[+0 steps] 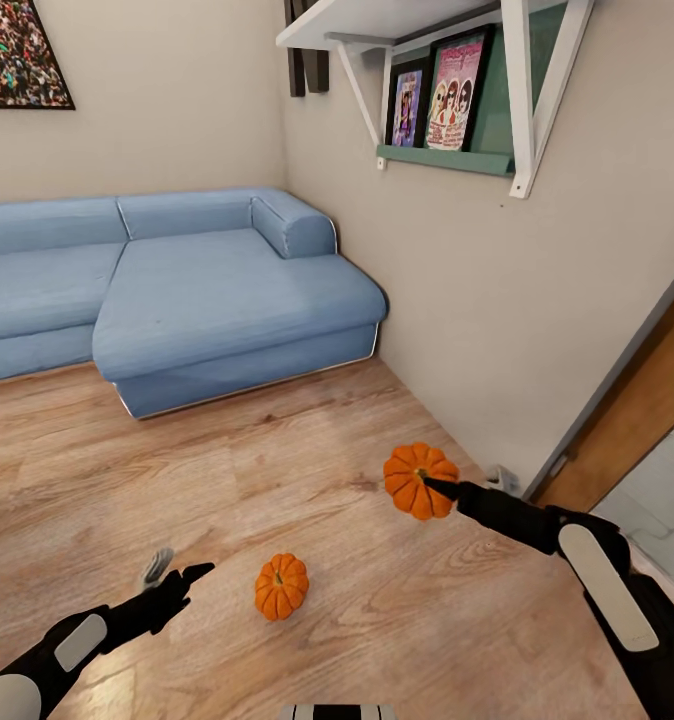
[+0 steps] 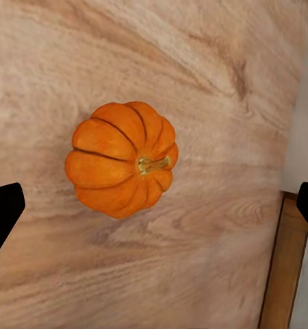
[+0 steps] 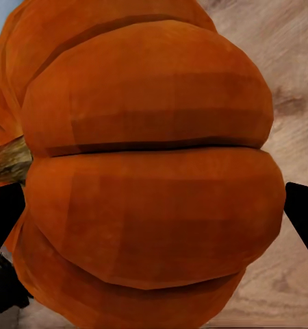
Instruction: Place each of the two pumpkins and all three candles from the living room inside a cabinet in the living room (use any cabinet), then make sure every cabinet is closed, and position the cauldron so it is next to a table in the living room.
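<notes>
Orange pumpkin [image 1: 420,480] is clamped in the right claw [image 1: 439,487], lifted clear of the wood floor [image 1: 177,470] near the wall [image 1: 537,290]. Left claw [image 1: 182,577] hangs spread wide over the second pumpkin [image 1: 281,586], not touching it. Risk: those ribs look slick, so a fast swing could pop the held one loose and roll it under the blue sofa [image 1: 207,290].

Wood plank floor [image 1: 277,440] under me. One orange pumpkin [image 1: 281,586] sits directly on it, stem up, just ahead of my base. Blue sectional sofa [image 1: 177,290] stands on it against the far wall.
</notes>
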